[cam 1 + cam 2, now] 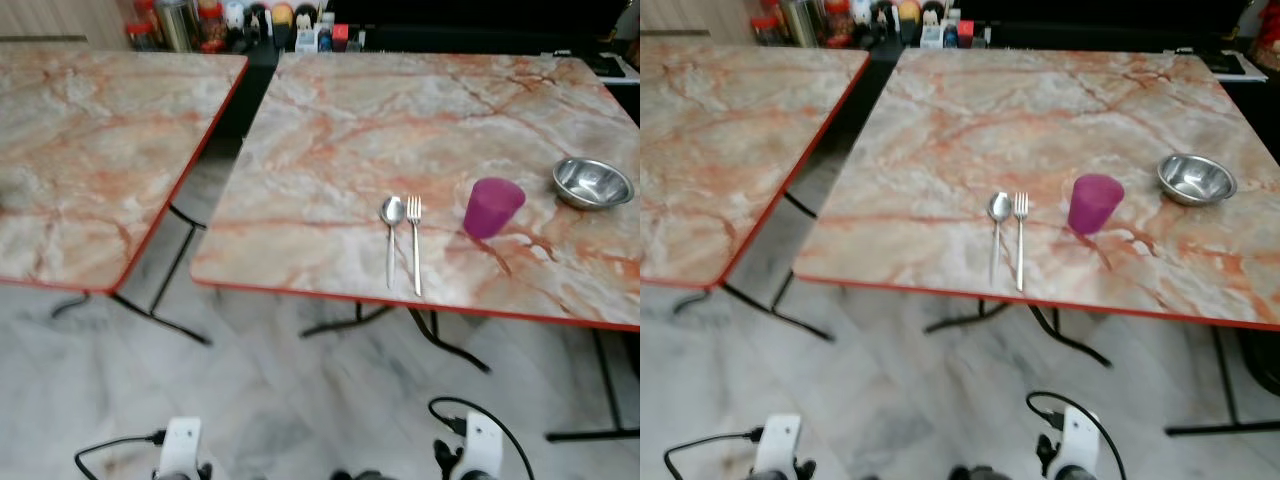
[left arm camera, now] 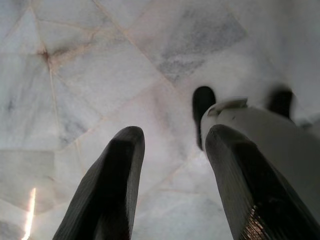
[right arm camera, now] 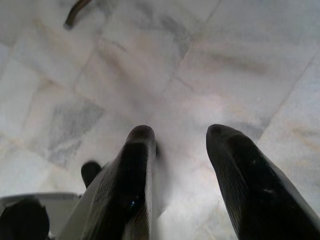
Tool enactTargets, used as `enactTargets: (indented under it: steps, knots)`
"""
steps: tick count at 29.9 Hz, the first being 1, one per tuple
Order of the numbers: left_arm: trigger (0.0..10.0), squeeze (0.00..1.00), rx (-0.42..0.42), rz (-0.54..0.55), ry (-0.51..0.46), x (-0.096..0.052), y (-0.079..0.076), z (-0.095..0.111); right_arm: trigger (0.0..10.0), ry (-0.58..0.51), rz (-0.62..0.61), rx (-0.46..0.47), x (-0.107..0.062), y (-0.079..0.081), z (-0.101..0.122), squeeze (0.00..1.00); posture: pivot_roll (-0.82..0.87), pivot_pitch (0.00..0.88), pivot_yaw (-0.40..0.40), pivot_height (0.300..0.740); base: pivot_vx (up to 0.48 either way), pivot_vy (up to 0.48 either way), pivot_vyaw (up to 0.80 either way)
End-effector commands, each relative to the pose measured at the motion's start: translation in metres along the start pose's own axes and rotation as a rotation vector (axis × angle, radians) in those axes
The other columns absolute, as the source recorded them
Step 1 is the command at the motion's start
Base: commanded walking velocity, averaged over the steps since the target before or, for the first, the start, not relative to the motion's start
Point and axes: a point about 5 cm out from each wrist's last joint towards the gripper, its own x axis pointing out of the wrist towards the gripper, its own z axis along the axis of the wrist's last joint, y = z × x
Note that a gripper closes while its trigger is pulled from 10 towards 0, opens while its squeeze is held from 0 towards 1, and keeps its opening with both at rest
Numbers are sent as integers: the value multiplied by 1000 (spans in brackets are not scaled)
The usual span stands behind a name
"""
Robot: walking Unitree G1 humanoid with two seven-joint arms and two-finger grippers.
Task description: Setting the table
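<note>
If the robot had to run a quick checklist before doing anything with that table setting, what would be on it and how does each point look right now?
1. Spoon and fork side by side near the table's front edge: ok.
2. Purple cup upright, beside the fork: ok.
3. Metal bowl upright, right of the cup: ok.
4. Left gripper open, holding nothing, pointing at the floor: ok.
5. Right gripper open, holding nothing: ok.
6. Anything in the cup or bowl: bowl looks empty; cup cannot tell.
</note>
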Motion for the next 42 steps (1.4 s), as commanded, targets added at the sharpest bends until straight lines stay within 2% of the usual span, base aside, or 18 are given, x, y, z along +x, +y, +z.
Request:
enactTargets:
  steps: [1, 42]
  knots:
    - [10000, 0, -10, 3, 15, 0, 0, -4, 10000, -3, -10, 0, 0, -4, 3, 0, -64, 173, 8, 740, 0, -472, 0]
    - [10000, 0, -21, -6, 1, 1, -4, 2, 10000, -8, -6, -11, 1, -3, 6, 0, -63, 154, -2, 740, 0, -454, 0]
